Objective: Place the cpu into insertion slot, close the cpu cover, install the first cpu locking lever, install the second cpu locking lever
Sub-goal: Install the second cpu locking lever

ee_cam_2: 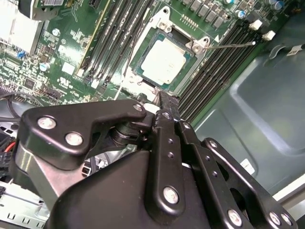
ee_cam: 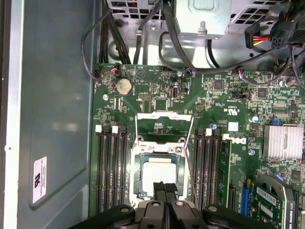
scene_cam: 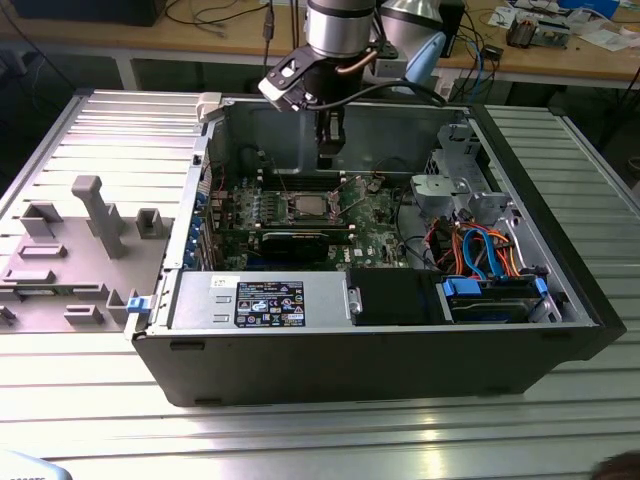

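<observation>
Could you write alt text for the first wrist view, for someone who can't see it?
The gripper, fingers together, hangs over the cpu, which sits in the insertion slot on a green circuit board. The cpu cover is open.

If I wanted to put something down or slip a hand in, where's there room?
Free: the ribbed table in front of the computer case, and on the exterior view's right of it. Inside, the bare steel panel beside the memory slots. Crowded: around the cpu under the gripper, and the cables.
</observation>
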{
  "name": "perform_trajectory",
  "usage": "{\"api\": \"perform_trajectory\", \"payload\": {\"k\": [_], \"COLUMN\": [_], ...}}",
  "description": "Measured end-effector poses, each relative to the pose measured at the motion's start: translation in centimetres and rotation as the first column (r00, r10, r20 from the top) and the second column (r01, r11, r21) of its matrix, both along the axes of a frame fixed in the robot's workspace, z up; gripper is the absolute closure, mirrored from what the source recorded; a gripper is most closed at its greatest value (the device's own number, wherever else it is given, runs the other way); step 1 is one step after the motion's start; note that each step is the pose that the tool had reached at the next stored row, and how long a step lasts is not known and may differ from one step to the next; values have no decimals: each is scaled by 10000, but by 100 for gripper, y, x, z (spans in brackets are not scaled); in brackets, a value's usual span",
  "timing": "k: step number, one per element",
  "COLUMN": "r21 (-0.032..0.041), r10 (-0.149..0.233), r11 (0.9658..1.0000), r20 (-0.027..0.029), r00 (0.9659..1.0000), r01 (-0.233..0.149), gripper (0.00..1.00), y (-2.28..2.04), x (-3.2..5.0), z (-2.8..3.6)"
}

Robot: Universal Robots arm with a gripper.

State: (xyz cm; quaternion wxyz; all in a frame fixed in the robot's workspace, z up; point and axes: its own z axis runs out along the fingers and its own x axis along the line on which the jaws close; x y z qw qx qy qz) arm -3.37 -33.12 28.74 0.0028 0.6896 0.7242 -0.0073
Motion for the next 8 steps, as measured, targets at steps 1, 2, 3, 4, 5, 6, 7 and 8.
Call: {"api": "perform_trajectory", "payload": {"k": [1,2,3,4,5,6,7,8], "r21": [0,1,0,0,1,0,0,1], "r10": [0,0,-1,0,0,0,0,1], "r11": [10000,10000,10000,10000,10000,10000,10000,10000], "r20": [0,1,0,0,0,0,0,0], "r00": [10000,10000,10000,10000,10000,10000,10000,10000], "r01": [0,0,1,0,0,0,0,-1], "gripper": [89,89,89,89,89,89,89,89], "y": [0,0,0,0,0,0,0,0], "x": [19,27,35,49,60,70,79,91], "z": [0,0,0,0,0,0,0,0]}}
